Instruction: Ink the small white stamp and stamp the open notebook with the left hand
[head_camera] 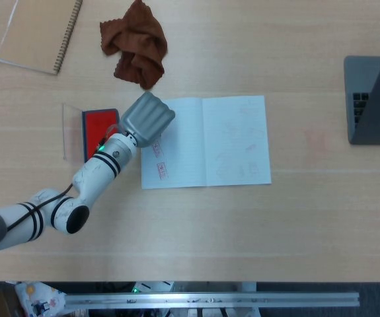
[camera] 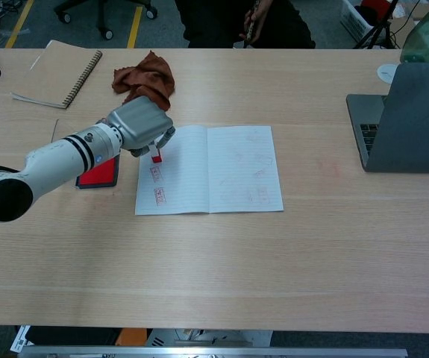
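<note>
Stamp (camera: 157, 156) in left hand (camera: 141, 124) above notebook (camera: 229, 170)

Light wood surface (camera: 221, 261), several things lying flat.
Open notebook (camera: 229, 171) under and right of left hand (camera: 141, 125); red ink pad (camera: 98, 173) just left; brown cloth (camera: 145, 74) and spiral notebook (camera: 56, 73) beyond; laptop (camera: 412, 119) far right.

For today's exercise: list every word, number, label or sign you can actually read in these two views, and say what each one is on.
None can be read.
Two red stamp marks on the open notebook: too small and blurred.
Faint red marks on its right page: illegible.
Laptop keys: too small.
</note>
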Available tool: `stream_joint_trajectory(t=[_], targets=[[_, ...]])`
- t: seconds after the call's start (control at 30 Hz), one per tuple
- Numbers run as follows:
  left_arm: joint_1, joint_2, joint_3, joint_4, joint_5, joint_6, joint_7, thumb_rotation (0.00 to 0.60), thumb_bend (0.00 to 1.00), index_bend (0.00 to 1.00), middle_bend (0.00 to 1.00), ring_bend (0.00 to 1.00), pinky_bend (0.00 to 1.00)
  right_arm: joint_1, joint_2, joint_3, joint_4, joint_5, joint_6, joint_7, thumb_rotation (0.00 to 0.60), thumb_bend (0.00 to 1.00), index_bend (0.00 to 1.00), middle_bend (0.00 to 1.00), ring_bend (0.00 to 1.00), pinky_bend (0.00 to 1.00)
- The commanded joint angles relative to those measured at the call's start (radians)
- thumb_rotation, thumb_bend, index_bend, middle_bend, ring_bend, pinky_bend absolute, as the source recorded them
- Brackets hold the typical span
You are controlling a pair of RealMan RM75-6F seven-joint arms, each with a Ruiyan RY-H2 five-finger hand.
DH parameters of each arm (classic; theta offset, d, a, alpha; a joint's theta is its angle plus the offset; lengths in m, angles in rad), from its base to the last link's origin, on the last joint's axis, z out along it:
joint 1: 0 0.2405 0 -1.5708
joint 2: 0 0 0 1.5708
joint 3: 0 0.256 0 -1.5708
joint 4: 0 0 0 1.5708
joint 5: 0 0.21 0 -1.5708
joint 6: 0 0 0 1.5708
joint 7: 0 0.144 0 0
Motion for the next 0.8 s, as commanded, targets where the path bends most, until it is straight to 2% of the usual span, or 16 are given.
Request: stream_joint_trajectory(t=[0.03,0.5,0.67,0.8], targets=[[-0.009,0.004,0.003,-0.008,-0.025,-0.007,0.018,0.6,0.35,0.62,1.0,1.0,1.0,0.0,0.0,0.0,0.0,0.0,0.0,0.0,0.6,0.35,0.32,0.38,0.19,0.26],[-0.032,0.017,0.017,-0.04,-0.083,0.006,0.041,0.6,0.35,0.62,1.0,1.0,1.0,-0.004,0.0,0.002,0.002,0.001,0.005,0.003,0.6,0.35,0.32,0.38,0.19,0.26],[-0.024,0.07,0.003,-0.117,-0.073,0.051,0.01,0.6,0.35,0.62,1.0,1.0,1.0,-0.006,0.002,0.002,0.002,-0.003,0.011,0.008,0.6,0.35,0.32,0.38,0.19,0.26],[0.0,0.146,0.001,-0.232,-0.048,0.102,-0.024,0.6,0.35,0.62,1.0,1.0,1.0,-0.005,0.001,0.003,0.004,-0.007,0.011,0.013,0.6,0.35,0.32,0.38,0.19,0.26]])
